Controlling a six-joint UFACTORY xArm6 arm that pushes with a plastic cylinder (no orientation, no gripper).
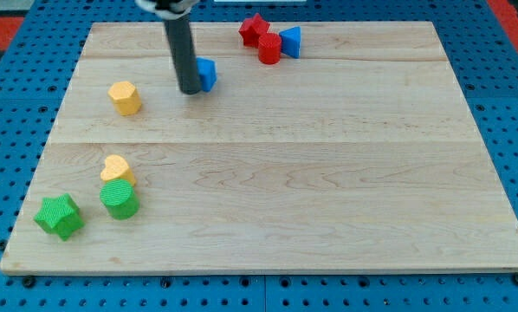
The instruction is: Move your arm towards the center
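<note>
My tip (190,90) rests on the wooden board (328,173) in its upper left part, well left of and above the board's middle. The dark rod comes down from the view's top. A blue block (207,74) sits just right of the tip, touching or almost touching the rod, and is partly hidden by it. A yellow block (125,97) lies to the tip's left.
A red star block (254,29), a red cylinder (269,48) and a blue block (291,41) cluster at the top. A yellow heart block (116,168), a green cylinder (119,199) and a green star block (59,216) sit at lower left.
</note>
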